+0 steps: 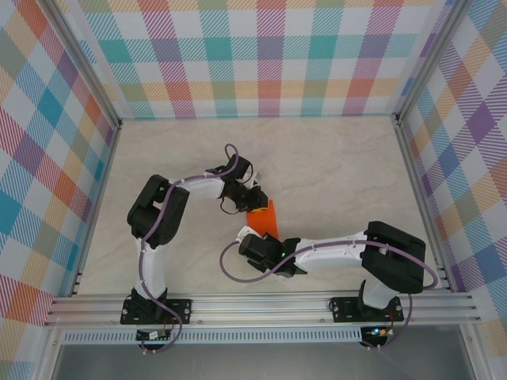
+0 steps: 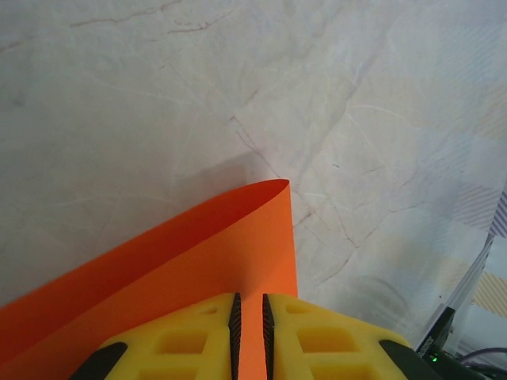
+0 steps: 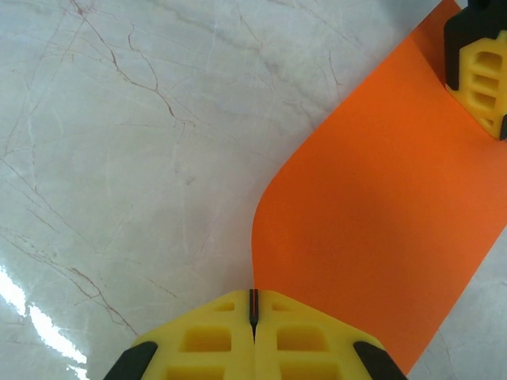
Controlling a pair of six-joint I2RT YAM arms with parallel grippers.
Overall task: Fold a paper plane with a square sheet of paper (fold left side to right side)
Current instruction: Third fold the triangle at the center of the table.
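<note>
Pale marbled tabletop [image 1: 333, 174] is being used as the folding surface. Between the slightly parted yellow pads of the left gripper [image 2: 249, 305], the far edge of the square sheet of paper [image 3: 372, 222] is not yet being pinched. Its near edge is being clamped in the fully closed right gripper [image 3: 253, 297]. The sheet is being held bowed off the surface at the centre, seemingly so that one side can be carried over the other. Both arms are being kept bent low, wrists converging there.

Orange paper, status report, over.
Left gripper slightly open at orange paper, sheet curled over. Right gripper shut on its edge. Nothing blocking on table.
</note>
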